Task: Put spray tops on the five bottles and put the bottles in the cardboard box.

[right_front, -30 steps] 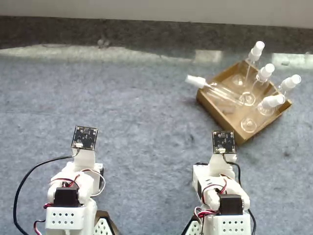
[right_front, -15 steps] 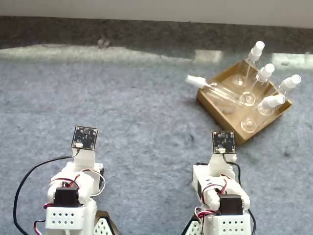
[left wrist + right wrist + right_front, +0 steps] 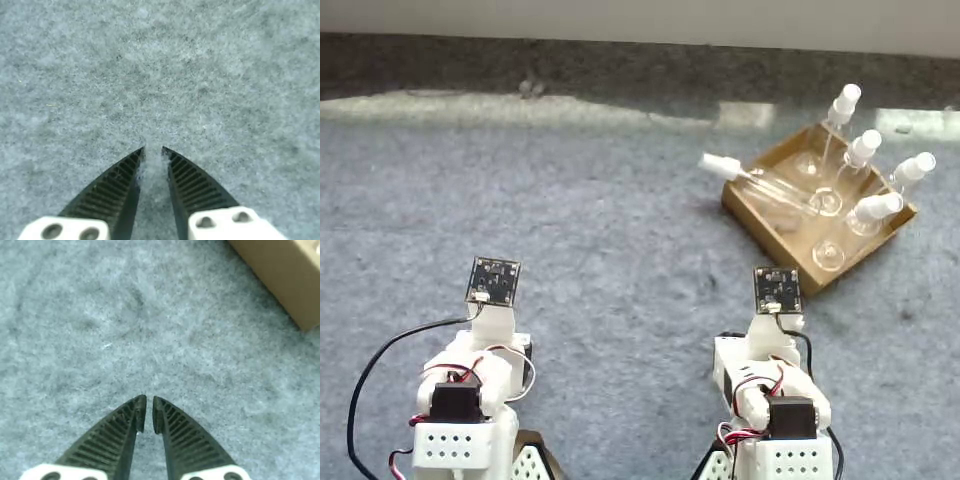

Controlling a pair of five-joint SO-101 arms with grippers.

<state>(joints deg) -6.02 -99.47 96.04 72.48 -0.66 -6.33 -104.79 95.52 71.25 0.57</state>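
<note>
left claw (image 3: 152, 150) and right claw (image 3: 149, 399) nearly closed, empty, both folded back, pointing down at grey mat (image 3: 620, 230).

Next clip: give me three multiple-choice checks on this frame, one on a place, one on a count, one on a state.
1. Where does the cardboard box sit?
A) between the two arms
B) far right, ahead of the right claw
C) near left, beside an arm's base

2. How many bottles with spray tops are in it?
A) three
B) five
C) seven

3. The bottle whose top pokes past the box's rim is
A) standing upright
B) lying on its side
C) held in a claw

Key:
1 B, since the right wrist view catches the box's corner.
2 B, since five spray tops count out.
3 B, since it lies across the box.
</note>
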